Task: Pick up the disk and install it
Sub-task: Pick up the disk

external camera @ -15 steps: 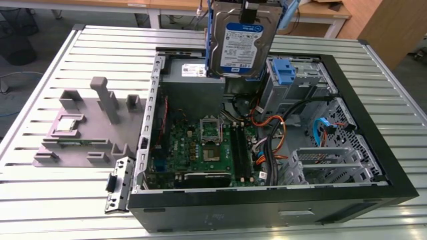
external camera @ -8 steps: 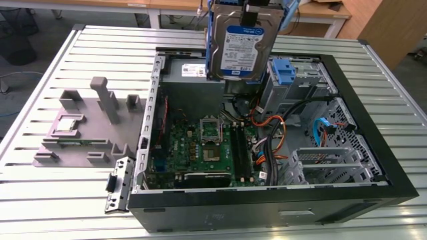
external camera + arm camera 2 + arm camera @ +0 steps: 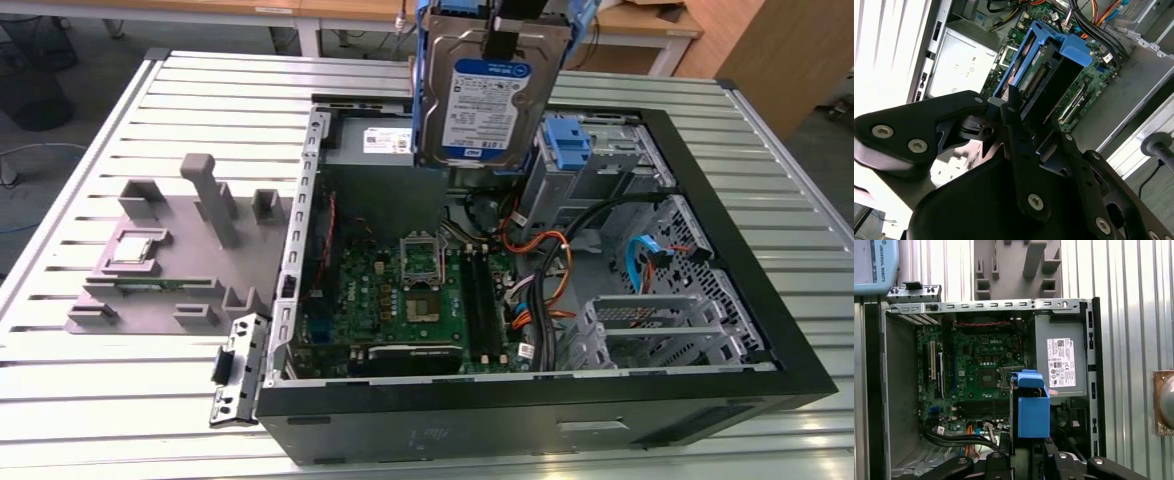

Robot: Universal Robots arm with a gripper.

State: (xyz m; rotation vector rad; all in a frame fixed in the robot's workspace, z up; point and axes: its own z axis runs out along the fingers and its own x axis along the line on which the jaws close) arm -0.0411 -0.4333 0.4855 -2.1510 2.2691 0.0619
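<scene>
The disk (image 3: 478, 100), a silver hard drive with a white-and-blue label and blue carrier rails, hangs upright in the air over the back part of the open computer case (image 3: 534, 405). My gripper (image 3: 513, 38) is shut on its top edge. In the second wrist view, the black fingers (image 3: 1015, 125) clamp the blue carrier (image 3: 1054, 60), with the motherboard far below. The first wrist view shows the disk (image 3: 1032, 410) edge-on, hanging above the inside of the case beside the power supply (image 3: 1061, 360).
The case lies on its side on a slatted metal table (image 3: 107, 400). Inside are the motherboard (image 3: 400, 300), orange and black cables (image 3: 561, 250), a blue-latched drive bay (image 3: 567, 145) and a metal cage (image 3: 654, 325). A grey fixture (image 3: 174, 250) sits at the exterior view's left.
</scene>
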